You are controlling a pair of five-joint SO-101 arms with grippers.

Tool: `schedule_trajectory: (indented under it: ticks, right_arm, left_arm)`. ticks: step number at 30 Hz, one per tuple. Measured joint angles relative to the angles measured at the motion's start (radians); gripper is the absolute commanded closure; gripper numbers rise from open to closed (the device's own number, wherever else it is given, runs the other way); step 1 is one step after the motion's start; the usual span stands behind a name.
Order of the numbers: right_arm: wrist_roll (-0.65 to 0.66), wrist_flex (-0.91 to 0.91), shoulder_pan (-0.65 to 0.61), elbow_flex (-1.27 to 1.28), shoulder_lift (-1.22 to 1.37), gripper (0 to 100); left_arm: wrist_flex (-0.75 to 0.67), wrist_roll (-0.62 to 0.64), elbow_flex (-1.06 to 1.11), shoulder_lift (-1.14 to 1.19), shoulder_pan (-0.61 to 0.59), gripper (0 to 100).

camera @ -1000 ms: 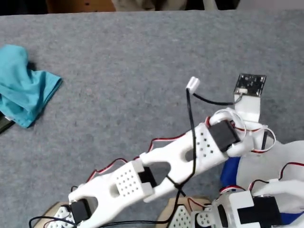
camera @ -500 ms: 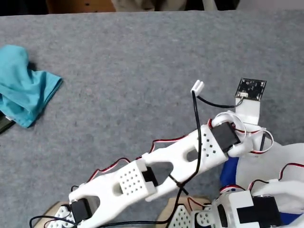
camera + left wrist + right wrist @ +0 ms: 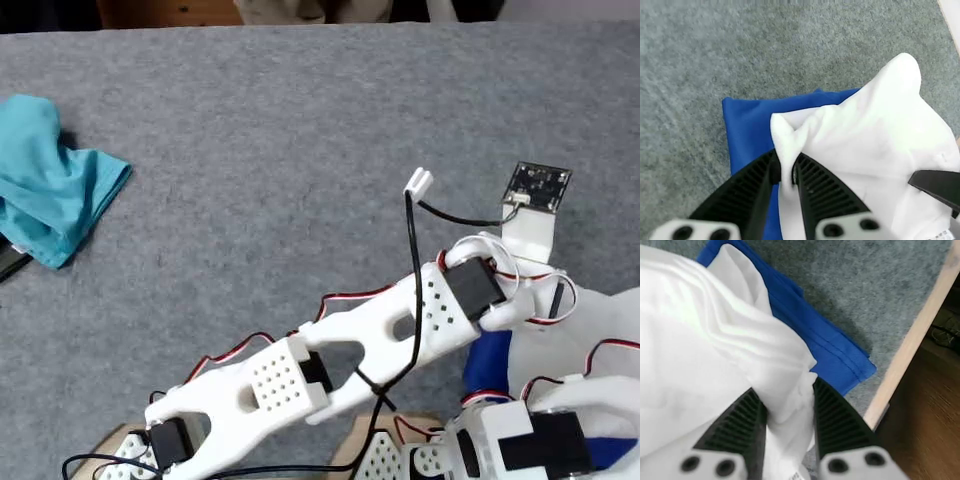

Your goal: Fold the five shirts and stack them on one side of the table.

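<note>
High view. The grey table [image 3: 300,120] fills the frame. The left arm [image 3: 380,330] runs from the lower left corner to the lower right, where its end stands over the edge of the white shirt [image 3: 605,335]. The right arm [image 3: 520,445] lies along the bottom edge at the lower right, reaching over that shirt. A strip of the blue shirt [image 3: 487,362] shows between the two arms, under the white one. The teal shirt [image 3: 50,190] lies crumpled at the left edge, well apart from both arms and from the other shirts. A dark object [image 3: 8,262] pokes out from beneath it at the frame edge.

Left wrist view. The left gripper [image 3: 785,172] has its fingers pressed nearly together, pinching a raised fold of the white shirt [image 3: 875,130]. The white shirt lies over the blue shirt [image 3: 747,125], which lies flat on the table [image 3: 740,45] with one corner uncovered.

Right wrist view. The right gripper [image 3: 787,397] grips a thick bunch of the white shirt [image 3: 700,340], with the cloth filling the gap between its fingers. The blue shirt [image 3: 825,347] lies beneath, its folded edges stacked and close to the wooden rim of the table [image 3: 860,280].
</note>
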Motion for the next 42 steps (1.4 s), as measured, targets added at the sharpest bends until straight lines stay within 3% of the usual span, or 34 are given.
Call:
schedule_trajectory:
  ticks: [14, 20, 25, 31, 35, 38, 41, 42]
  right_arm:
    - [0.025, -0.003, -0.008, 0.000, 0.002, 98.4]
    - [0.075, -0.003, -0.008, 0.000, 0.002, 79.0]
    - [0.078, 0.009, -0.003, 0.000, 0.002, 59.4]
    - [0.078, 0.083, -0.005, -0.002, 0.002, 55.2]
    - [0.078, 0.170, -0.005, -0.072, 0.002, 62.4]
    - [0.077, 0.281, -0.003, -0.166, 0.002, 80.0]
    - [0.077, 0.385, -0.008, -0.275, 0.002, 97.8]
    - [0.087, 0.397, -0.014, -0.308, 0.002, 99.7]
  left_arm:
    - [-0.018, -0.002, -0.006, 0.077, -0.009, 98]
    - [-0.018, -0.002, -0.006, 0.077, -0.009, 97]
    - [-0.017, -0.002, -0.008, 0.077, -0.021, 85]
    - [0.061, -0.002, -0.150, 0.077, -0.034, 82]
    - [0.104, -0.002, -0.230, 0.077, -0.043, 83]
    - [0.143, -0.002, -0.242, 0.077, -0.055, 83]
    - [0.195, -0.003, -0.242, 0.040, -0.060, 89]
    - [0.210, -0.009, -0.242, 0.018, -0.061, 92]
